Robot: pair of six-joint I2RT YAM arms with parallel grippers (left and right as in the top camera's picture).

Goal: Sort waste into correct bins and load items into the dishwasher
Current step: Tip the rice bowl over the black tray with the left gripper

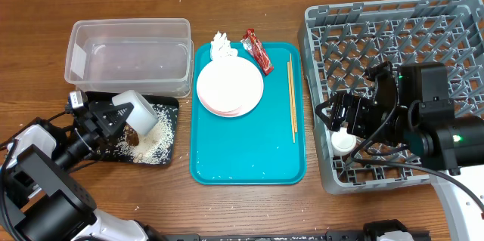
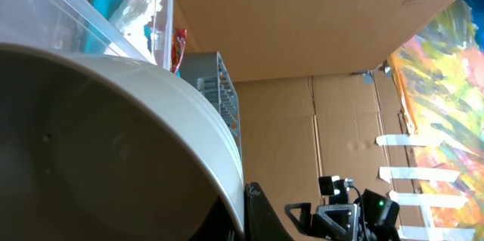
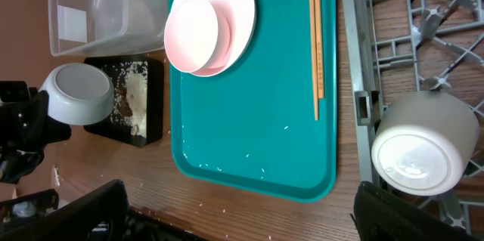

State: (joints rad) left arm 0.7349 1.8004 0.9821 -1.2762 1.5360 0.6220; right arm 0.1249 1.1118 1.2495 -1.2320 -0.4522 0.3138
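My left gripper (image 1: 121,118) is shut on the rim of a white bowl (image 1: 140,109), held tipped over the shallow black tray (image 1: 172,102). White rice with brown scraps (image 1: 153,140) lies in that tray. The bowl fills the lower left of the left wrist view (image 2: 113,150). The clear tub (image 1: 128,56) stands behind the tray. Pale pink plates (image 1: 230,88), a crumpled tissue (image 1: 221,44), a red wrapper (image 1: 259,50) and chopsticks (image 1: 292,97) lie on the teal tray (image 1: 249,154). My right gripper (image 3: 238,211) is open and empty above the grey dish rack's (image 1: 423,29) left edge, beside an upside-down small white cup (image 3: 423,144) in the rack.
Loose rice grains lie on the teal tray's floor and on the wooden table in front of it. Cardboard walls stand behind the table. The right arm's body covers the rack's front right part.
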